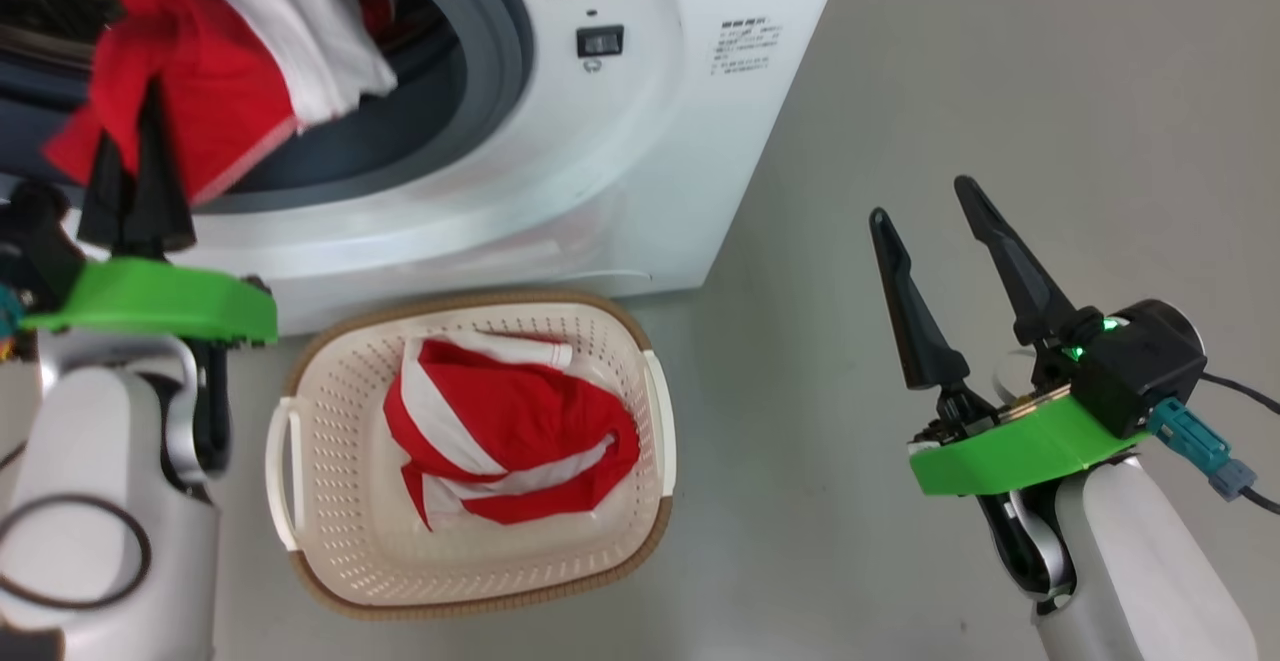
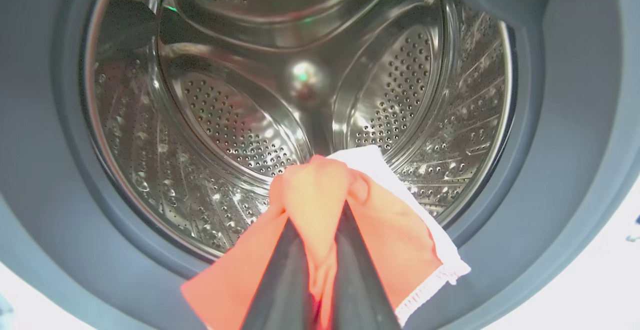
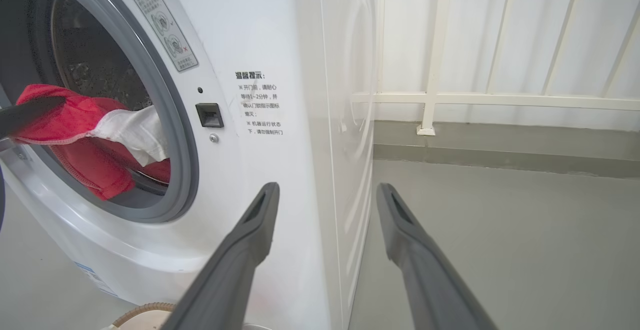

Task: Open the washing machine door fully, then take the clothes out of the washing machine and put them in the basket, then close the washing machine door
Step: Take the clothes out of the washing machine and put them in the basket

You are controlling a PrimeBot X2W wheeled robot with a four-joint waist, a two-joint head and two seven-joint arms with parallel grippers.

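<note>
Stage: we judge that we are in the middle step, moving the clothes [image 1: 190, 71] from the washing machine [image 1: 640, 141] into the basket [image 1: 340, 501].
Left gripper [image 1: 130, 131]: it is clenched on a red and white garment [image 2: 400, 250] at the mouth of the machine. In the left wrist view the red cloth is pinched between the two dark fingers [image 2: 277, 280], in front of the steel drum [image 2: 225, 120].
Right gripper [image 1: 922, 201]: it is released, with the fingers wide apart, and it holds nothing. It hangs over the grey floor [image 1: 1000, 91], to the right of the machine and well apart from the basket.
Held garment: it hangs over the grey rubber ring [image 1: 500, 51], partly outside the mouth and partly inside.
Basket: it stands on the floor just in front of the machine, below the mouth. One striped garment [image 1: 500, 431], red with white, lies in it.
Done: the mouth stands open, so we judge that the opening of the door is finished. One piece is already in the basket.
Left to do: the held garment must go down into the basket. Behind it the drum looks bare, but we cannot tell if the red cloth low in the mouth is a separate piece. After that, the door must be closed.
</note>
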